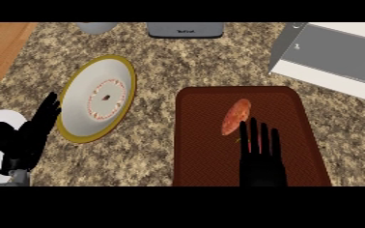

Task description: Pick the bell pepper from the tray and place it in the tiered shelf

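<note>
Orange-red bell pepper (236, 116) lying on dark red tray (206, 164), grey tiered shelf (324, 53) upper right

The bench (185, 67) is speckled in beige, brown and grey, like granite, and a strip of orange-brown wood is seen at its upper left corner. The tray (285, 106) is coloured a dark reddish brown. The bell pepper (235, 116) is shown in orange-red with paler patches. The plate (96, 99) is white, rimmed in mustard yellow, with a ring of small red marks around its centre. The tiered shelf (324, 53) is grey with white edges. Both robot hands are black.
</note>
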Controlling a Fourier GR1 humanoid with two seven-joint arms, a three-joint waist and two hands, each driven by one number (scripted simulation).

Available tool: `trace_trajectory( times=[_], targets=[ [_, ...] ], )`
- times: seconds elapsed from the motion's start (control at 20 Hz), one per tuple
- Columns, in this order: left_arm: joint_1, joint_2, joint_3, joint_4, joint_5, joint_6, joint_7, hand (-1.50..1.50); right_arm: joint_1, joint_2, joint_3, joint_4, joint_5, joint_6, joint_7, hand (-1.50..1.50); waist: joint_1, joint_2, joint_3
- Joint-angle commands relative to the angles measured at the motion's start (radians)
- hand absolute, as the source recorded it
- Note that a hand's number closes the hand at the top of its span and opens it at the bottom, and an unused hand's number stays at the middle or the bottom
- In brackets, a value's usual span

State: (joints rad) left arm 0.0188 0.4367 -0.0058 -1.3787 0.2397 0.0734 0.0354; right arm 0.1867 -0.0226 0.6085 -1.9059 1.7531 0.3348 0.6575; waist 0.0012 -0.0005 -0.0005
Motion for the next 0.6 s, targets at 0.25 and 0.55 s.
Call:
trace_trajectory(
  times=[0.25,0.55],
  targets=[
    [0.034,-0.041,0.031,-0.08,-0.029,-0.035,0.042,0.0,-0.123,-0.061,-0.187,0.091,-0.095,-0.04,-0.086,-1.5,0.002,0.0,0.001],
    [-0.006,-0.042,0.099,-0.043,-0.066,-0.067,0.068,0.0,-0.106,-0.053,-0.164,0.175,-0.089,-0.123,-0.087,-1.5,-0.001,0.0,0.001]
  ],
)
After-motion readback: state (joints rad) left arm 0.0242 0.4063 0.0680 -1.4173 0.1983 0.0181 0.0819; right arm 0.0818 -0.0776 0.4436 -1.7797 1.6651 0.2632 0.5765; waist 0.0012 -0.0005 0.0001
